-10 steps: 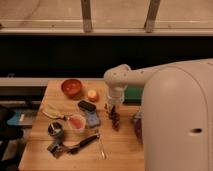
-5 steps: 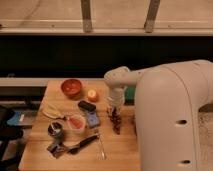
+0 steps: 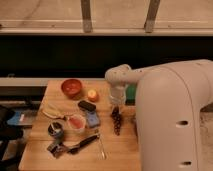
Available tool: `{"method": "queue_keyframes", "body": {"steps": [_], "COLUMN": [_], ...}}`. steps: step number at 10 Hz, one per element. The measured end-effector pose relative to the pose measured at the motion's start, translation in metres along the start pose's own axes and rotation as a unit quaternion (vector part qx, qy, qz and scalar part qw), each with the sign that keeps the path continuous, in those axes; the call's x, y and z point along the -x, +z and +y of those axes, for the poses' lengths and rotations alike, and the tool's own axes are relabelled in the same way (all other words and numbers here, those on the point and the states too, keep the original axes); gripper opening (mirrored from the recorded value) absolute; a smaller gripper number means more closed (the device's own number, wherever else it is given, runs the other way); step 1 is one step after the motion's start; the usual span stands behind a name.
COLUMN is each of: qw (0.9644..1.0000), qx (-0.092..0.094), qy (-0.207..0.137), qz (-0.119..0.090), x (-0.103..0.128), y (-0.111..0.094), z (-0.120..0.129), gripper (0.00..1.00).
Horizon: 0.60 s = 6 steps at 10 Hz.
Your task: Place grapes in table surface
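Since a moment ago, my arm has swung left and its white shell still fills much of the right side. My gripper (image 3: pixel 115 108) hangs below the white wrist, over the middle of the table surface (image 3: pixel 120 150), right above the grapes (image 3: pixel 117 121). I cannot tell how the claw stands or whether it touches the fruit.

I count one bunch of grapes, dark maroon, its long axis running from the claw toward the near edge of the tabletop. It seems to lie on the wood, though I cannot be sure.

Left of it I see one blue packet (image 3: pixel 92 118), one dark flat object (image 3: pixel 87 105), one small pink cup (image 3: pixel 77 121), one dark can (image 3: pixel 55 130), one pale banana-like shape (image 3: pixel 53 113), one orange-red bowl (image 3: pixel 71 87) and one round yellow-red fruit (image 3: pixel 93 95). One slim utensil (image 3: pixel 100 145) and dark tools (image 3: pixel 75 145) lie near the front.

My arm's bulk hides the table's right side; a green patch (image 3: pixel 131 93) shows behind the wrist.
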Motion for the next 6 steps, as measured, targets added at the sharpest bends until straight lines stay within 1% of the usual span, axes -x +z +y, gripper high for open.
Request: {"method": "queue_keyframes", "body": {"steps": [2, 3, 4, 5, 6], "qw": [0.9997, 0.9987, 0.9972, 0.9954, 0.9952], "qx": [0.005, 0.011, 0.017, 0.020, 0.021], "qy": [0.007, 0.015, 0.024, 0.033, 0.032], "qz": [-0.022, -0.047, -0.068, -0.087, -0.090], "x": [0.006, 0.010, 0.011, 0.012, 0.012], "y": [-0.021, -0.039, -0.055, -0.067, -0.069], "z": [-0.006, -0.008, -0.010, -0.015, -0.014], "gripper": [0.76, 0.76, 0.76, 0.76, 0.76]}}
